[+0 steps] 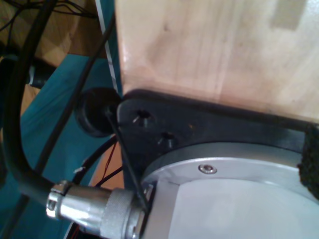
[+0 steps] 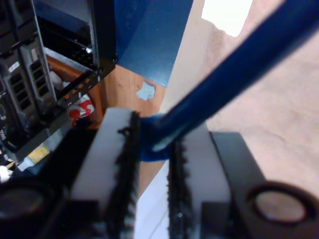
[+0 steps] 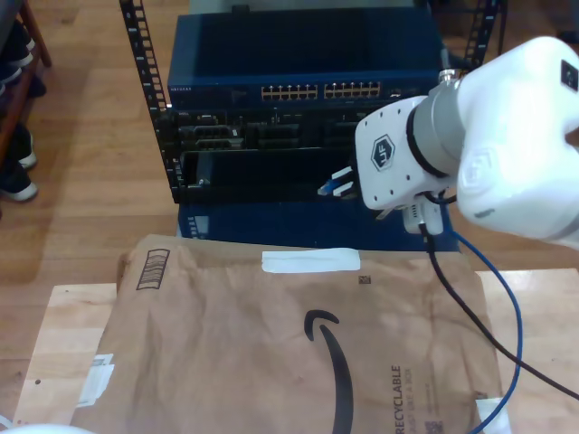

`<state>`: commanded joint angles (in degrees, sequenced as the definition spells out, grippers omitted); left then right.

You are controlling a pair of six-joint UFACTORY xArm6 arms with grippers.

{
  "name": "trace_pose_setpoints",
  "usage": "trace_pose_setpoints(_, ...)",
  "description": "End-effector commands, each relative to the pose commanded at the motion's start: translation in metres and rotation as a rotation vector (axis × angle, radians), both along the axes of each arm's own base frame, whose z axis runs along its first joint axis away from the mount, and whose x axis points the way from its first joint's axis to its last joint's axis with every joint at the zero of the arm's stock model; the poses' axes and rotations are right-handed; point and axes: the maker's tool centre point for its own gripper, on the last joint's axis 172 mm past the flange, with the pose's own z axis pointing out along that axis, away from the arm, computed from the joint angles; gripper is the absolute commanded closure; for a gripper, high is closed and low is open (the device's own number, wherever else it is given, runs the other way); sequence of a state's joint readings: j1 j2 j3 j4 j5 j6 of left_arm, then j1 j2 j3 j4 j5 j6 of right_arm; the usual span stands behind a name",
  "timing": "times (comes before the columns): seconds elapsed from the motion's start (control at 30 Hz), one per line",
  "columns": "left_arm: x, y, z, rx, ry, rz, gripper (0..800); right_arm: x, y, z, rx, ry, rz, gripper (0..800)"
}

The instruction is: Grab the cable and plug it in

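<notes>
**Blue cable pinched at the rack**

Closest to your second wrist view, my second gripper (image 2: pixel 154 149) has its jaws narrow, clamped on the cable (image 2: pixel 234 69), which runs up and away from the pads (image 2: pixel 107 149) as a thick blue line. Behind the jaws you see the rack (image 2: pixel 30 84) with its slotted ports, and the brown paper (image 2: pixel 259 114) to one side.

From the exterior view, that gripper (image 3: pixel 336 185) reaches out from the white arm (image 3: pixel 470 145) at the exterior view's right, its tip held in front of the dark rack units, below the switch (image 3: pixel 298 86) with its row of ports. You can follow the cable (image 3: pixel 511 316) from behind the arm, curving down over the paper (image 3: pixel 271 353) on the tabletop (image 3: pixel 63 334) toward the exterior view's lower right corner. A black cable (image 3: pixel 461 303) hangs beside it.

Your first wrist view looks at a pale wooden board (image 1: pixel 214 50), a metal connector (image 1: pixel 94 206) and a black hose (image 1: pixel 20 124); you cannot tell how my first gripper's jaws stand
</notes>
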<state>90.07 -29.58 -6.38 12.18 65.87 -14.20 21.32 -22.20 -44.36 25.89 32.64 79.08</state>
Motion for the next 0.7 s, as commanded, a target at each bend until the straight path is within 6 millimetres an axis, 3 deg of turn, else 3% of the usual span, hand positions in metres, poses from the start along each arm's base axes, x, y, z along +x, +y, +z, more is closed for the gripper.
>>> trace_pose_setpoints(0.23, 0.0, 0.0, 0.0, 0.0, 0.0, 0.0, 1, -0.002, 0.001, 0.009, -0.033, -0.036, 0.028, 800)
trace_pose_setpoints(0.43, 0.0, 0.0, 0.0, 0.0, 0.0, 0.0, 1, -0.001, -0.003, 0.0, -0.046, -0.024, 0.027, 800)
trace_pose_setpoints(0.6, 0.0, 0.0, 0.0, 0.0, 0.0, 0.0, 1, 0.017, 0.003, 0.007, -0.095, -0.047, 0.058, 800)
trace_pose_setpoints(0.7, 0.0, 0.0, 0.0, 0.002, 0.0, 0.0, 1, 0.005, 0.02, -0.005, -0.162, -0.052, 0.117, 800)
